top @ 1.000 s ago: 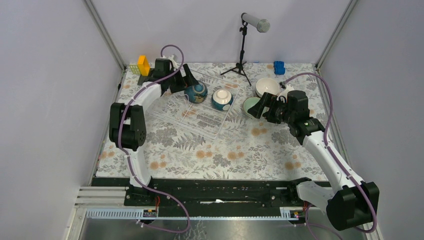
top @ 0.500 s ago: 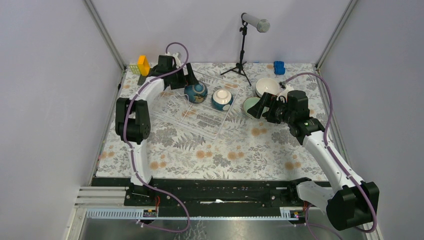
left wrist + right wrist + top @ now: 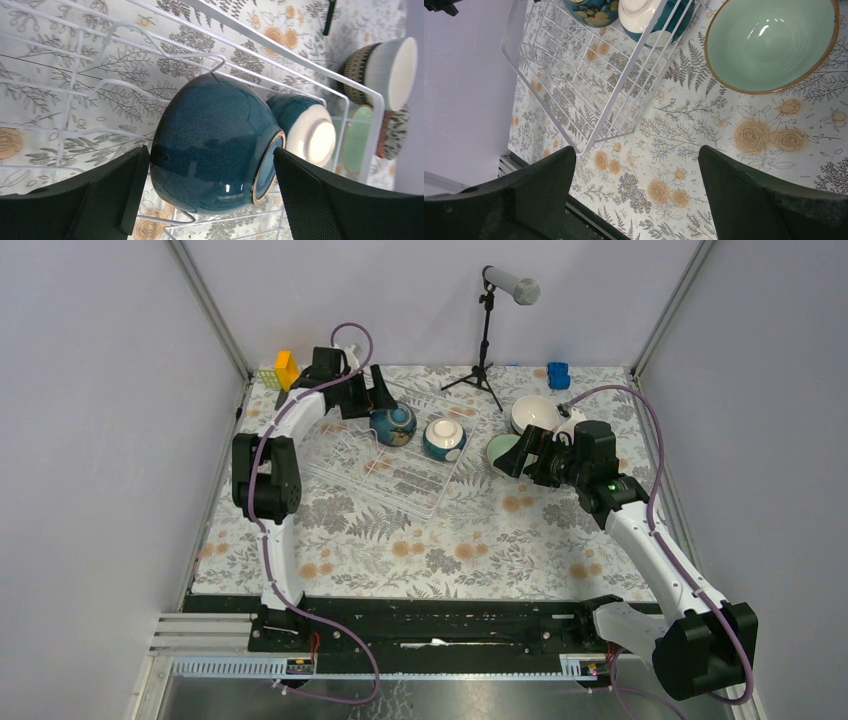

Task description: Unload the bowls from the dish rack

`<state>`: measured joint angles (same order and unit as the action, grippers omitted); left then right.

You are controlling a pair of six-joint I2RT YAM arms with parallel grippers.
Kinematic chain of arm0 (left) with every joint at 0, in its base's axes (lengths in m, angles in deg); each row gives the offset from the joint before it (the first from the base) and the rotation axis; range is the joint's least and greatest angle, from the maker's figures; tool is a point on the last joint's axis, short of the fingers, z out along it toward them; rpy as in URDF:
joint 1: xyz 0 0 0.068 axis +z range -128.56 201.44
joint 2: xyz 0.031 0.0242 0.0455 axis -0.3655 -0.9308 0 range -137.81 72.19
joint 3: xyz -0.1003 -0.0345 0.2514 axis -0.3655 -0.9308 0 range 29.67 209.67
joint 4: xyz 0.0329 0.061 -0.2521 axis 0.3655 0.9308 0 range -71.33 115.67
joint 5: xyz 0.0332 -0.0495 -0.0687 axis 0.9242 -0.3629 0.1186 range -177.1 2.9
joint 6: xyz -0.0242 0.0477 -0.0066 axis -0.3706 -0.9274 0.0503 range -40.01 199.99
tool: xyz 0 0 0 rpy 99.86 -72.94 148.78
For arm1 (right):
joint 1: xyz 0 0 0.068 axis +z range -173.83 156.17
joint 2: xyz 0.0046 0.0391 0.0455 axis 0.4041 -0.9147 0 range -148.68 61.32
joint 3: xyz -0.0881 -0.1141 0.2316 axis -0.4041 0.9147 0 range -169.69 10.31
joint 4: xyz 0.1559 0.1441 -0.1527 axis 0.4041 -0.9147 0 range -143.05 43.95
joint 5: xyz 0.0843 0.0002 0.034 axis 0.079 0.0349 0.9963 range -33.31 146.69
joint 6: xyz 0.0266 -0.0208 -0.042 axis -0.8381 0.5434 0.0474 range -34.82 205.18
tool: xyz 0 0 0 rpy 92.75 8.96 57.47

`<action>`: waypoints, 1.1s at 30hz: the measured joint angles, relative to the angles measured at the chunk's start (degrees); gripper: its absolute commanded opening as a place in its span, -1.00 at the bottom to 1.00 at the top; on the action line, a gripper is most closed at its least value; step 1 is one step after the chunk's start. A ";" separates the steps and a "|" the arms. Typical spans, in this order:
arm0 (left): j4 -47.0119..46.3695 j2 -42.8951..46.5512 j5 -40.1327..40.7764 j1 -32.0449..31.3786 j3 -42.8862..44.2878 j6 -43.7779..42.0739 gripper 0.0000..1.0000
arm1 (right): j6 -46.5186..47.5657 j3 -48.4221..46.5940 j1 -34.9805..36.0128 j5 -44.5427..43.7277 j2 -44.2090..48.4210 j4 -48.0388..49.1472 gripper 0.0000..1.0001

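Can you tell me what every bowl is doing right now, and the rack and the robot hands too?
left gripper: open, one finger on each side of the dark teal bowl.
right gripper: open, empty.
dark teal bowl: on its side in the dish rack.
teal-and-white bowl: upside down in the rack.
pale green bowl: upright on the table, empty.
white bowl: upright on the table.
dish rack: holds two bowls.

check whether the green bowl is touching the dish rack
Apart. The right wrist view shows a strip of flowered tablecloth between the green bowl and the nearest wire of the dish rack.
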<state>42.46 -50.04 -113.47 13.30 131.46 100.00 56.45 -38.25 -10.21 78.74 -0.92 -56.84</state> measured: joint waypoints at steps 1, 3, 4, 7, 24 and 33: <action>-0.46 0.00 -1.29 0.37 -0.35 0.81 0.97 | 0.00 0.00 0.00 0.00 0.00 0.00 0.99; -2.56 0.04 -4.15 1.11 -1.90 2.69 0.97 | -0.02 0.00 0.00 0.00 0.00 0.00 0.99; -3.80 0.15 -5.49 1.38 -2.93 3.54 0.97 | -0.02 0.00 0.00 0.00 0.00 0.00 0.99; -5.97 1.29 -8.35 1.46 -5.38 5.60 0.98 | 0.00 0.00 0.00 0.00 0.00 0.00 0.99; -17.92 4.33 -17.79 1.40 -11.72 15.96 0.42 | 0.00 0.00 0.00 -0.02 0.02 -0.02 0.99; -21.20 4.33 -21.07 1.01 -13.42 18.10 0.15 | -0.02 0.00 0.00 -0.02 0.02 -0.02 0.99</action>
<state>21.26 -45.71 -134.54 14.30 118.04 118.10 56.42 -38.25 -10.21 78.71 -0.90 -56.86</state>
